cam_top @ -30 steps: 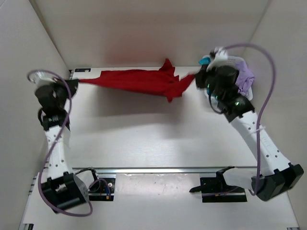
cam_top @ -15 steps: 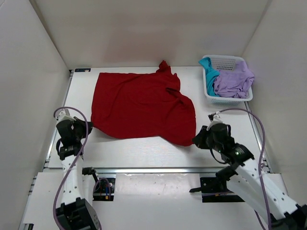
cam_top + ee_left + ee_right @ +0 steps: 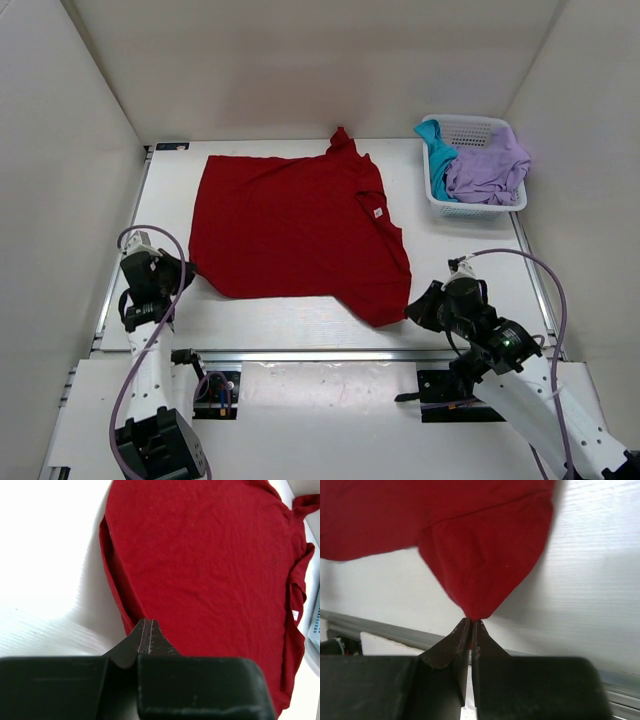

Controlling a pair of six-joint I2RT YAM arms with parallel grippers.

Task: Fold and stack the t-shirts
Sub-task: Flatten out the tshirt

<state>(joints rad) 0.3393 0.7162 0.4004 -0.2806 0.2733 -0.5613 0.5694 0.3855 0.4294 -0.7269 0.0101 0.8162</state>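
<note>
The deep red t-shirt [image 3: 295, 225] lies spread flat on the white table, collar toward the right. My left gripper [image 3: 184, 268] is at its near left corner, jaws shut on the hem [image 3: 148, 623]. At the near right corner, my right gripper [image 3: 414, 312] is shut on a pinched point of red cloth [image 3: 472, 620]. The red t-shirt [image 3: 210, 565] fills the left wrist view; in the right wrist view its corner [image 3: 485, 570] rises in a peak off the table. The teal t-shirt [image 3: 437, 155] and the lavender t-shirt [image 3: 487, 170] lie crumpled in the basket.
A white mesh basket [image 3: 476, 210] stands at the back right corner. White walls close in the table on the left, back and right. A metal rail [image 3: 330, 355] runs along the near edge, on the near side of both grippers.
A second ago the red t-shirt hung stretched between both grippers at the back. Both arms have drawn it toward the near edge and laid it flat, smoothing it further in the last half second.
</note>
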